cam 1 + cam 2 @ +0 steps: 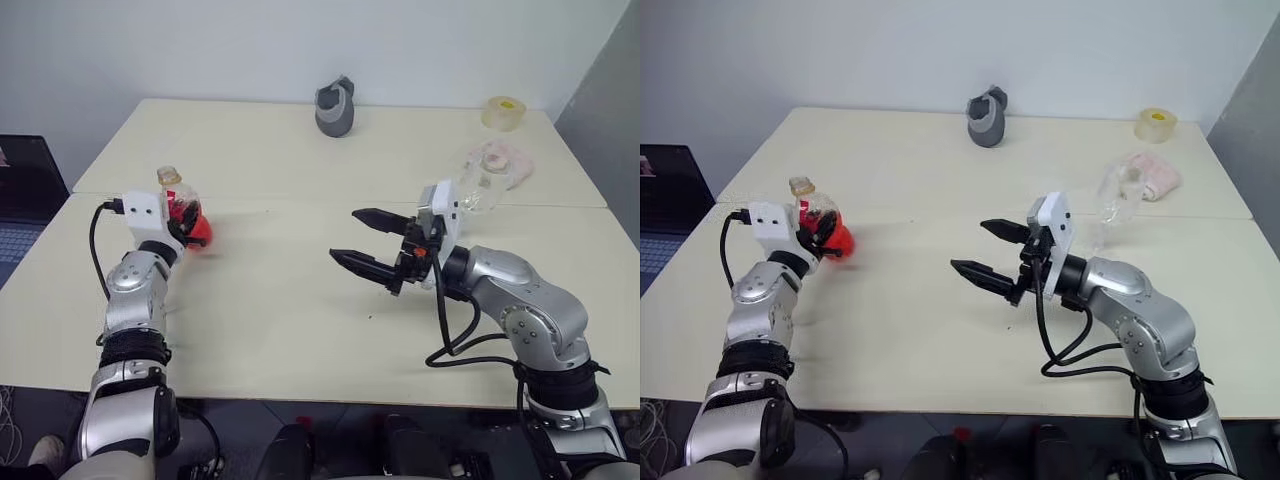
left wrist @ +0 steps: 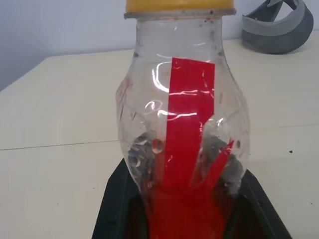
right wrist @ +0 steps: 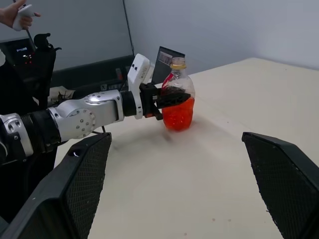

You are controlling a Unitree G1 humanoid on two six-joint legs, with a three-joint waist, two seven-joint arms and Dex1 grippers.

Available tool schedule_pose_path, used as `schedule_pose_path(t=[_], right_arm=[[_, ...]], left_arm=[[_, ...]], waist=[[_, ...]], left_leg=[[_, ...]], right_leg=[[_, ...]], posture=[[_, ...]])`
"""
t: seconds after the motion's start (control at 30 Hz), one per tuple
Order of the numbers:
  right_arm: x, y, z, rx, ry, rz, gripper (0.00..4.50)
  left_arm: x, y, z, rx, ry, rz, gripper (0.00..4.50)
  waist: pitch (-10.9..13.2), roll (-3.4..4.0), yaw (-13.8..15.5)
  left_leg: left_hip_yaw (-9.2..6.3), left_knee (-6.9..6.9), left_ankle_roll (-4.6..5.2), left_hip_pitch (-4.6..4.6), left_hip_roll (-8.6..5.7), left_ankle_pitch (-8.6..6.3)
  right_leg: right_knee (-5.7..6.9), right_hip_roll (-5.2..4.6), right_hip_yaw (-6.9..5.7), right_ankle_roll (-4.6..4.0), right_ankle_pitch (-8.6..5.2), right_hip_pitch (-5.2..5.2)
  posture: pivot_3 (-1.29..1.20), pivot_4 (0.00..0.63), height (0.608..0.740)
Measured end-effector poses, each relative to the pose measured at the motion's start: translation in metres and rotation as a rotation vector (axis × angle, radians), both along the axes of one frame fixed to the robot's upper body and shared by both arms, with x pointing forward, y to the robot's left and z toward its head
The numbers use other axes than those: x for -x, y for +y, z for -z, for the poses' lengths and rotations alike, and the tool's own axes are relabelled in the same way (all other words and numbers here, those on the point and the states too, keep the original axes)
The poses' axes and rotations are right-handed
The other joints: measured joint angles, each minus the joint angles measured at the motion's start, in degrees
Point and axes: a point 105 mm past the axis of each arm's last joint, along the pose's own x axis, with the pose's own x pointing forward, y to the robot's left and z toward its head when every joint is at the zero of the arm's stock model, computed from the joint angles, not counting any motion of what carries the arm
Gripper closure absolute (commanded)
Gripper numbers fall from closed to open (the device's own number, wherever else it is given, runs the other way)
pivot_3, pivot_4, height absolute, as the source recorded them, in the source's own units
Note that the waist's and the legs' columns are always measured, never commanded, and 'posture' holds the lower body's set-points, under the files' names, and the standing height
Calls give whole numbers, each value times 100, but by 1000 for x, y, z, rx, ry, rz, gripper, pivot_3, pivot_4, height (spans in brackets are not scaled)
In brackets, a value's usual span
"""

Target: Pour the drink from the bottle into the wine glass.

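Observation:
The bottle (image 1: 180,205) is upright at the table's left side, with a yellow ring round its open neck and a red label strip. My left gripper (image 3: 172,97) is shut on its lower body, black fingers (image 2: 113,209) on either side. The drink (image 3: 178,113) fills the lower part of the bottle, bright red. My right gripper (image 1: 345,234) hovers over the middle of the table, open and empty, pointing left toward the bottle with a wide stretch of table between them. The wine glass (image 1: 1118,198) stands clear and empty at the right, just behind my right wrist.
A grey cup-like object (image 1: 336,108) sits at the far middle of the table. A tape roll (image 1: 503,112) is at the far right corner, with a pale pink cloth (image 1: 510,162) near the glass. A laptop (image 1: 25,190) lies left of the table. A person's hand (image 3: 15,15) holds a controller in the background.

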Motion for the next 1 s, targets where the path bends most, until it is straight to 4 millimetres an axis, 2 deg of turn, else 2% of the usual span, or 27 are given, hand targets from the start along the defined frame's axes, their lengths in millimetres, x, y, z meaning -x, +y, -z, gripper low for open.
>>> schedule_pose_path(t=[0.07, 0.1, 0.13, 0.4, 0.5, 0.67, 1.0], right_arm=[[0, 0, -1, -3, -5, 3, 21], [-1, 0, -1, -3, -6, 7, 0], [-1, 0, -1, -3, -7, 9, 0], [-3, -1, 0, 1, -12, 35, 0], [-4, -4, 5, 13, -3, 52, 0], [0, -12, 23, 36, 47, 78, 0], [4, -22, 42, 48, 87, 156, 0]], left_arm=[[-2, 2, 1, 7, -8, -16, 3492], [-2, 2, 2, 8, -14, -21, 2817], [-3, 2, 1, 7, -21, -21, 2620], [-2, 2, 3, 4, -35, -22, 32], [2, 3, 5, -10, -36, -21, 9], [26, 5, 17, -42, -12, -19, 9], [74, -12, 26, -11, 35, -44, 9]], waist=[[0, 0, -18], [0, 0, -24], [0, 0, -26], [0, 0, -31], [-1, 0, -34], [-1, 0, -44], [-2, -1, -23]], left_leg=[[0, -1, 1, 3, 1, 0], [0, -2, 1, 4, 1, 0], [0, -3, 1, 4, 2, 0], [0, -3, 1, 3, 2, -1], [1, -4, 1, 4, 3, -1], [4, -6, 2, 4, 8, -1], [3, -6, 21, 7, 10, -12]], right_leg=[[2, 2, 2, 0, 0, -1], [3, 2, 3, 0, 0, -2], [4, 2, 3, 0, 0, -3], [6, 4, 5, 0, 0, -4], [5, 4, 8, 0, 0, -5], [7, -13, 17, 0, 0, -11], [6, -17, 15, 0, 0, -3]], posture=[[0, 150, 740], [0, 150, 740], [0, 150, 740], [0, 150, 740], [0, 150, 740], [0, 150, 740], [0, 150, 740]])
